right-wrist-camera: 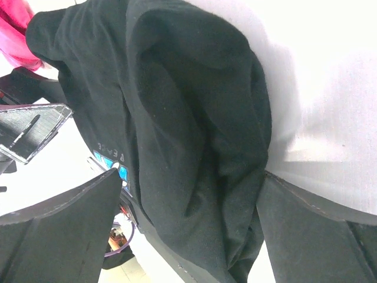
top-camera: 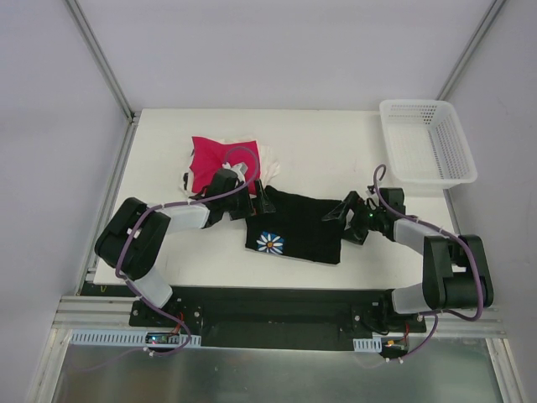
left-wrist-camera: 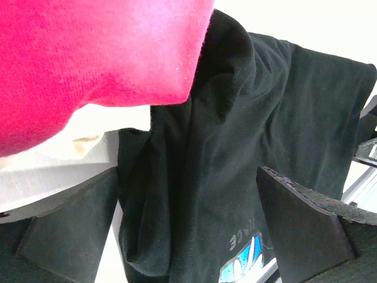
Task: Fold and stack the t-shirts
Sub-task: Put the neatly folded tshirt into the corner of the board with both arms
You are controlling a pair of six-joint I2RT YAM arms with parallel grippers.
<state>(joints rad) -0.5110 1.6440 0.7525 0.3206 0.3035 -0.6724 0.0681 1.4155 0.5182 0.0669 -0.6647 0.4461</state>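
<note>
Jaws are spread wide on both sides: the left gripper (top-camera: 254,198) is parked at the upper-left edge of the black daisy-print t-shirt (top-camera: 298,228) mid-frame, and the right gripper (top-camera: 342,210) at its right edge, with cloth bunched between the fingers. The magenta t-shirt (top-camera: 214,161) is piled on cream ones (top-camera: 268,158) just above.
</note>
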